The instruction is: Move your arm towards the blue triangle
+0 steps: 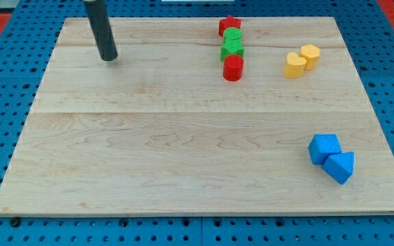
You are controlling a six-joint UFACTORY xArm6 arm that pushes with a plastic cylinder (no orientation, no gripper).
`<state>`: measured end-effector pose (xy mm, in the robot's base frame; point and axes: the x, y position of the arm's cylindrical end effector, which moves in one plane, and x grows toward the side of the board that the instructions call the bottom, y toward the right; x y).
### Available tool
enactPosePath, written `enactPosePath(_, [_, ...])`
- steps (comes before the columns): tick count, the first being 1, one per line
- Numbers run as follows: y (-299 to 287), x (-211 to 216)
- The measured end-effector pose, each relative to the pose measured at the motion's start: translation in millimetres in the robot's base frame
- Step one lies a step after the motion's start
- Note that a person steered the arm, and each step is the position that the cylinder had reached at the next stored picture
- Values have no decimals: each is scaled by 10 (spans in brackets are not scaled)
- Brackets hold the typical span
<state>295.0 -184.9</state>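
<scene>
The blue triangle [340, 167] lies near the view's bottom right of the wooden board [169, 143], touching a blue cube-like block [323, 147] on its upper left. My tip [108, 57] rests on the board at the view's top left, far from both blue blocks, with the dark rod rising up out of the view.
A column of blocks stands at the top centre: a red block [229, 26], a green block [232, 35], a green star-like block [232, 48] and a red cylinder [233, 67]. A yellow heart-like block [294, 65] and a yellow hexagon-like block [310, 56] sit at the top right.
</scene>
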Motion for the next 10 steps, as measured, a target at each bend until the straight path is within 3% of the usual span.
enactPosePath(2, [-207, -111])
enactPosePath(3, [-179, 89])
enactPosePath(4, [149, 742])
enactPosePath(5, [869, 1337])
enactPosePath(7, [1534, 1781])
enactPosePath(9, [2669, 1819])
enactPosePath(10, [2601, 2382])
